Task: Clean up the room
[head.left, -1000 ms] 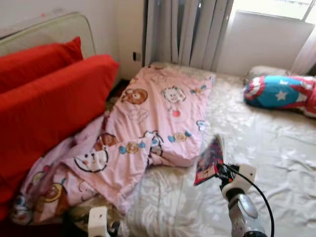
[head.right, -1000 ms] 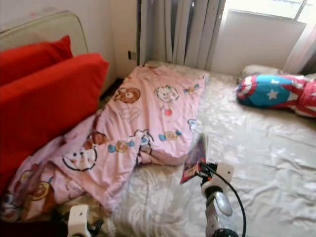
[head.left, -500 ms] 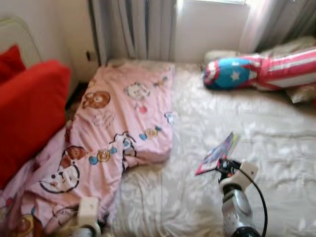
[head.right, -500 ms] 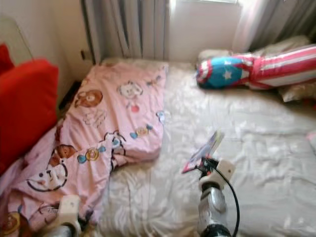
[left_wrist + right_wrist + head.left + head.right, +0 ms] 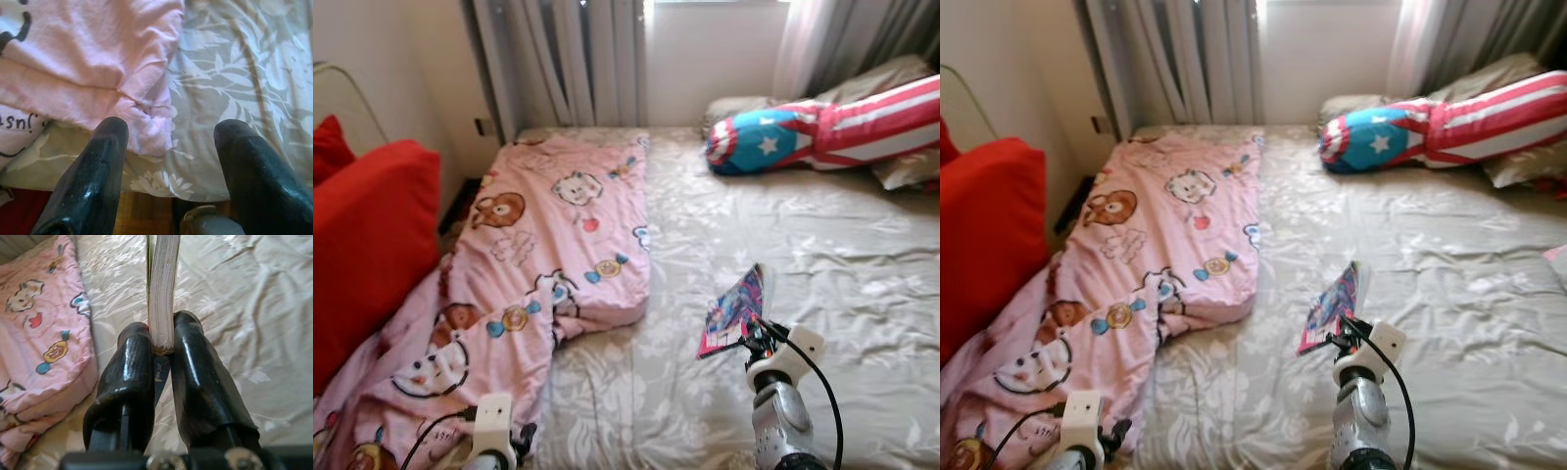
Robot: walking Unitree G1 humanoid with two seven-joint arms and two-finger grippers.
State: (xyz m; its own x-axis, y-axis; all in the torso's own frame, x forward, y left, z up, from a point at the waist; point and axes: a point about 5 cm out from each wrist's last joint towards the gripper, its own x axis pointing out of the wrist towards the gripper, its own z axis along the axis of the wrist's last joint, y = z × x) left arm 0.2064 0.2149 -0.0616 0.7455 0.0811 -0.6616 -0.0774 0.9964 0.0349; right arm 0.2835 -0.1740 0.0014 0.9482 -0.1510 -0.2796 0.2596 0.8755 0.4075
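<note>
Gripping a book (image 5: pixel 736 311) by its near edge, right gripper (image 5: pixel 161 345) jaws clamped, long axis tilting up-far over bed (image 5: pixel 862 245). Cover print unreadable. Left gripper (image 5: pixel 168 147) jaws apart, near blanket (image 5: pixel 548 255).

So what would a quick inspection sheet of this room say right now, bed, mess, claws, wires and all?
Surface: bed with a wrinkled grey leaf-print sheet.
Job's things: thin colourful book held up over the sheet, gripped by its edge.
Clutter: pink cartoon blanket spread along the bed's left side, spilling off the near corner; star-and-stripes bolster pillow at the far end; red cushions on the left.
Claws: right claw shut on the book; left claw open, low at the bed's near edge by the blanket.
Cables: black cable looping by the right wrist; another at the left wrist.
Surroundings: grey curtains, bright window, wall socket.
</note>
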